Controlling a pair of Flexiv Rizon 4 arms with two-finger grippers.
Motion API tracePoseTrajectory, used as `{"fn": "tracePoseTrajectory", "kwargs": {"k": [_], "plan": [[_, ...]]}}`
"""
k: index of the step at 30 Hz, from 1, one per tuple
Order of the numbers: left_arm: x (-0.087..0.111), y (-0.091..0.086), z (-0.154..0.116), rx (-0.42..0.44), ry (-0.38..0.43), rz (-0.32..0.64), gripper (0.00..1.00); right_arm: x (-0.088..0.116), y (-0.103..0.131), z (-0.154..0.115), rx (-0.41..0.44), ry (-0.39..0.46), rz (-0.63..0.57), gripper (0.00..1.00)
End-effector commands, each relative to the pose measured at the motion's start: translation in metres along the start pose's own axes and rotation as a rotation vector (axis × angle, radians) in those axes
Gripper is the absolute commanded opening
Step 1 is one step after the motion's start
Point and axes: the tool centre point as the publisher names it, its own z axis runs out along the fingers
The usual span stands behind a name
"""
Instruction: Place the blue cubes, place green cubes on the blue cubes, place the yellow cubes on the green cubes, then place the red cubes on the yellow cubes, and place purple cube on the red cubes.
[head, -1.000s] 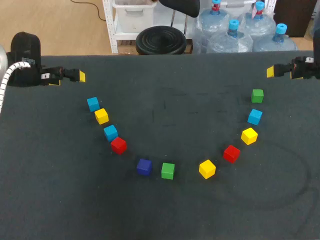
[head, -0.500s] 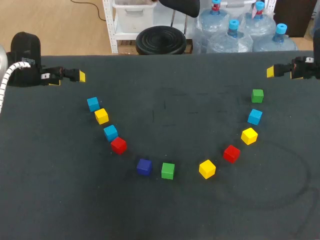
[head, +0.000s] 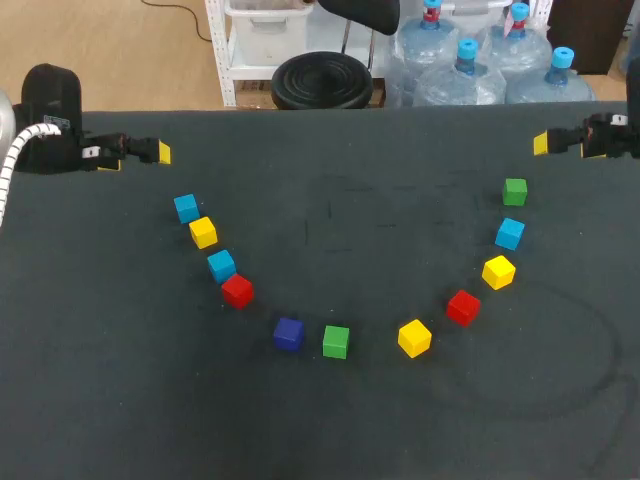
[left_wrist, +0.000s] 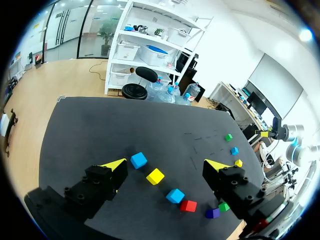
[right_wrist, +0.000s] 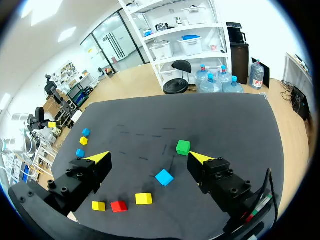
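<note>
— Where do we begin?
— With the blue cubes (head: 186, 208): two lie between nine and ten o'clock on the table (head: 330, 420), one near three o'clock. Our left gripper (left_wrist: 167, 165) and right gripper (right_wrist: 149, 157) hang spread wide, empty, well apart from them.
— How will they handle?
— Light, stiff and smooth, we judge. We'd pinch two opposite flat faces.

blue cubes (head: 186, 208), red cubes (head: 237, 291), purple cube (head: 288, 333), black table (head: 350, 200)

Bench (head: 330, 430) is lying under a dark, matte covering. Faint dark scuff marks (head: 335, 212) are showing near its middle. A faint curved line (head: 610, 335) is arcing across its near right part.
</note>
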Motion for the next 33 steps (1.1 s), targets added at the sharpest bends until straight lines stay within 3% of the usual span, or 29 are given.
{"fn": "tracePoseTrajectory", "kwargs": {"k": [1,13,23,33], "plan": [[0.0,0.0,0.0,0.001,-0.001,0.0,1.0,-0.001,-0.001,0.001,-0.007,0.003,-0.021,1.0],[0.0,0.0,0.0,0.001,-0.001,0.0,1.0,0.004,-0.007,0.002,-0.013,0.045,-0.209,1.0],[0.0,0.0,0.0,0.001,-0.001,0.0,1.0,0.005,-0.011,0.002,-0.094,0.058,-0.266,1.0],[0.0,0.0,0.0,0.001,-0.001,0.0,1.0,0.002,-0.012,0.002,-0.098,0.07,-0.281,1.0]]}}
